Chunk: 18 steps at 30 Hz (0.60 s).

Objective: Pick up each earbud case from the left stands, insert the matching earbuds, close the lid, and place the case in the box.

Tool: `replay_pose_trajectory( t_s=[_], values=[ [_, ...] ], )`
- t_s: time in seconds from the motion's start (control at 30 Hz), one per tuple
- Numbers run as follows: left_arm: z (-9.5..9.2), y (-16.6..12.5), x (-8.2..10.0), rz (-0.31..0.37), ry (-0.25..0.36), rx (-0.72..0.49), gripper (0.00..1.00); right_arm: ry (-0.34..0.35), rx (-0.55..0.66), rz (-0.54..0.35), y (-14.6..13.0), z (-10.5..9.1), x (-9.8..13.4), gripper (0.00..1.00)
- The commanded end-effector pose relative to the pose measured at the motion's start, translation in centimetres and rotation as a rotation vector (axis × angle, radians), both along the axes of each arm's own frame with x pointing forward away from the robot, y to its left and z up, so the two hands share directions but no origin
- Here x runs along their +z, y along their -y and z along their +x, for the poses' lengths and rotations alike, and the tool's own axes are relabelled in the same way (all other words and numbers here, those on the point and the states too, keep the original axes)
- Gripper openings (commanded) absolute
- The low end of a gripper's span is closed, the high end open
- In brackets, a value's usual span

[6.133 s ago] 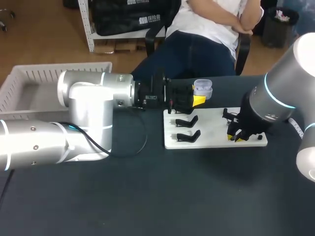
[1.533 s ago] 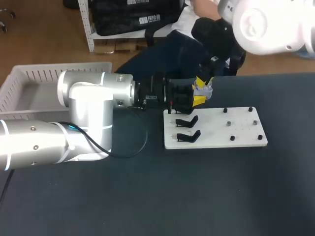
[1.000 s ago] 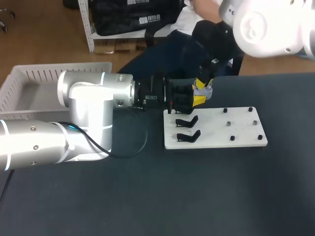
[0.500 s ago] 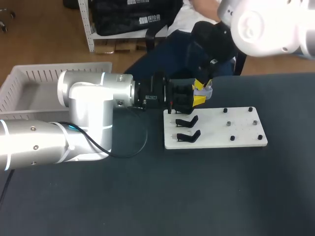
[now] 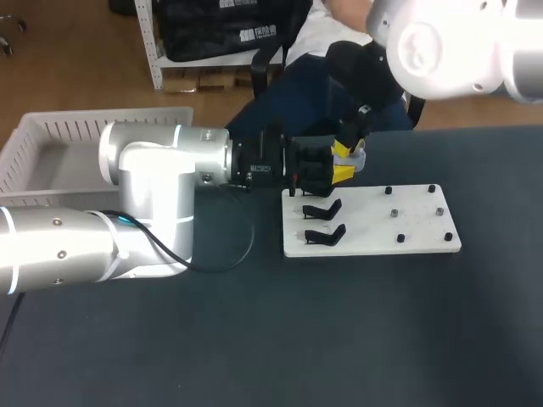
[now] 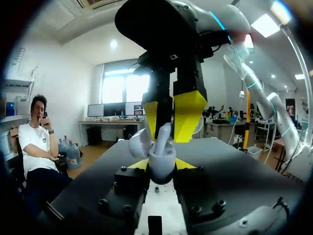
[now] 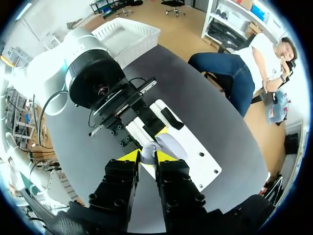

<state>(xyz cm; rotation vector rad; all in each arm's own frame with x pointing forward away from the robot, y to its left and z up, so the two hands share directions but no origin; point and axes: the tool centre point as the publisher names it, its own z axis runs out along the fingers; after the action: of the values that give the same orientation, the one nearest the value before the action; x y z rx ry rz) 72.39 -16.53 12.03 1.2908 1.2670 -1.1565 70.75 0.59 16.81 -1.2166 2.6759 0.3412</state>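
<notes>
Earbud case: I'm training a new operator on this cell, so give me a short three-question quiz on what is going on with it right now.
1. True or false: the earbud case has its lid shut.
2. In one word: what does the right gripper hold at the open case?
3. What holds the case? A. the left gripper B. the right gripper C. neither, it lies loose

Key: 1 false, the lid stands open. 2 an earbud. 3 A.
</notes>
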Motion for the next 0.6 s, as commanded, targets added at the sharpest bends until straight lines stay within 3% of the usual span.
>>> replay_pose_trajectory(
  t_s=[0.03, 0.13, 0.17, 0.2, 0.33, 0.6],
  values=[
    [-0.02, 0.08, 0.00, -0.005, 0.004, 0.003, 0.00, -0.002, -0.002, -0.008, -0.30, 0.16, -0.13, 0.00],
    [-0.02, 0.08, 0.00, -0.005, 0.004, 0.003, 0.00, -0.002, -0.004, -0.014, -0.24, 0.09, -0.16, 0.00],
    [-0.02, 0.08, 0.00, -0.005, 0.004, 0.003, 0.00, -0.004, -0.006, -0.018, -0.21, 0.06, -0.16, 0.21],
    [-0.02, 0.08, 0.00, -0.005, 0.004, 0.003, 0.00, -0.005, -0.006, -0.022, -0.17, 0.04, -0.16, 0.35],
    [-0.02, 0.08, 0.00, -0.005, 0.004, 0.003, 0.00, -0.003, -0.012, -0.023, -0.04, -0.03, -0.14, 0.42],
    [-0.02, 0.08, 0.00, -0.005, 0.004, 0.003, 0.00, -0.003, -0.015, -0.025, -0.04, -0.09, -0.12, 0.41]
  ],
)
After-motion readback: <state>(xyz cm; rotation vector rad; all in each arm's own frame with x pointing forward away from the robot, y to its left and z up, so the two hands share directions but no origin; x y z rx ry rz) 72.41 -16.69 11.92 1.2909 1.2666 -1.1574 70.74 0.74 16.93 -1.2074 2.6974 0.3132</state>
